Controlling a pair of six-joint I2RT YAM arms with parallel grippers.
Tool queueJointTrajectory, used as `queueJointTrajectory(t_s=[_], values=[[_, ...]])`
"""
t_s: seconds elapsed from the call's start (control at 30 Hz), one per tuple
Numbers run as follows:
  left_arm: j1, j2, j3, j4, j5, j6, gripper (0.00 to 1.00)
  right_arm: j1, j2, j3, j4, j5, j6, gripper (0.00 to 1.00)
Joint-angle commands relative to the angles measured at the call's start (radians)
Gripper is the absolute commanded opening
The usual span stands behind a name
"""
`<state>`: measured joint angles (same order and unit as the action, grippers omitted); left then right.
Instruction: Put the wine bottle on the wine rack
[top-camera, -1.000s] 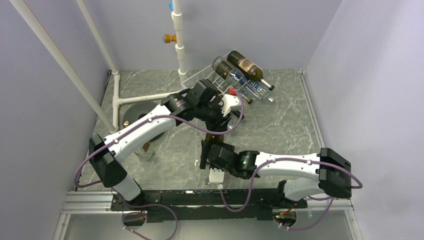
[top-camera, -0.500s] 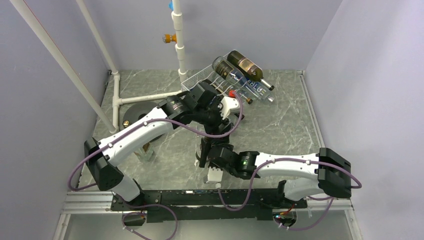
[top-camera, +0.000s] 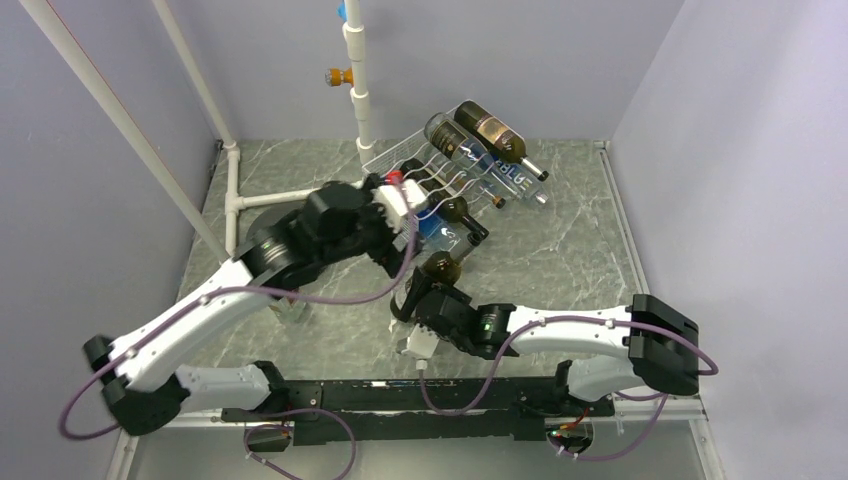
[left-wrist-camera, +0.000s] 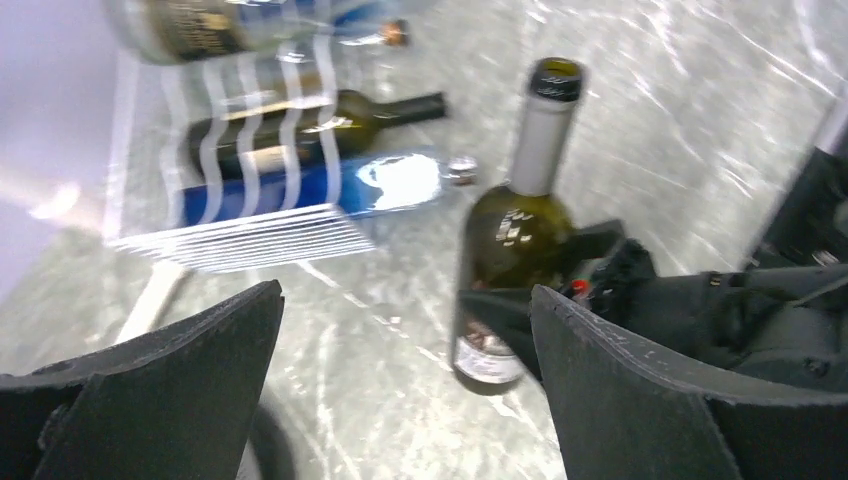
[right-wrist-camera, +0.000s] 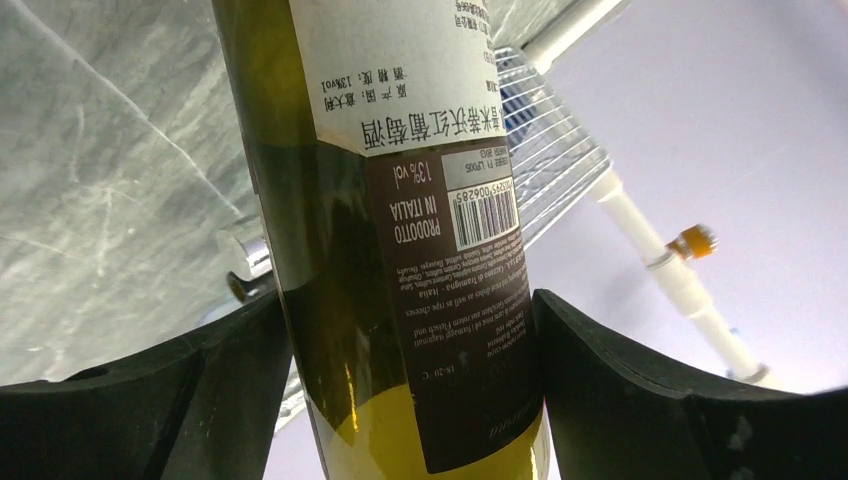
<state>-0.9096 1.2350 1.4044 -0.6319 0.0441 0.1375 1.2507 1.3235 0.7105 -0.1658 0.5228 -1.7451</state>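
Obs: the wine bottle (top-camera: 440, 268) is held at a tilt over the tabletop (top-camera: 570, 250), neck up. Your right hand (right-wrist-camera: 410, 300) has it high on the body, at the label. There is a finger on each side and both look pressed to the glass, with the jaws fairly wide because the bottle is wide. I read that as a grip, though I cannot judge how firm it is.

Left hand (left-wrist-camera: 405, 290): spread fully, nothing in it, near the bottle on its rack side, its camera looking at both bottle and rack.

Key relation: the wine rack (top-camera: 415, 160) lies beyond the bottle, away from your arm bases, near it but apart. The bottles in it lie on their sides, necks pointing right and towards you. Your bottle therefore is at an angle to the cradles, and it must be tipped from tilted to lying before it goes in. The right hand is the nearer one, being on it already.

Rack contents:
- Farther side: a brown bottle (top-camera: 490, 128) and a clear bottle (top-camera: 447, 135), side by side.
- Nearer side: a dark green bottle (left-wrist-camera: 300, 125) and a blue bottle (left-wrist-camera: 300, 192).

You cannot tell from these views which cradle is free, so check before you commit
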Motion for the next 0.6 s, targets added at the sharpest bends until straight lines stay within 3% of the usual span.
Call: queueJointTrajectory(t_s=[0.0, 0.2, 0.57], values=[[0.004, -0.204, -0.147, 0.292, -0.356, 0.012, 1.0, -0.004, 0.021, 0.027, 0.101, 0.09, 0.203, 0.0], [0.004, -0.361, -0.316, 0.502, -0.674, 0.046, 0.99, -0.002, 0.062, 0.085, 0.182, 0.137, 0.483, 0.0], [0.005, -0.508, -0.461, 0.719, -0.88, 0.077, 0.95, -0.039, -0.015, 0.029, 0.348, 0.041, 0.84, 0.0]])
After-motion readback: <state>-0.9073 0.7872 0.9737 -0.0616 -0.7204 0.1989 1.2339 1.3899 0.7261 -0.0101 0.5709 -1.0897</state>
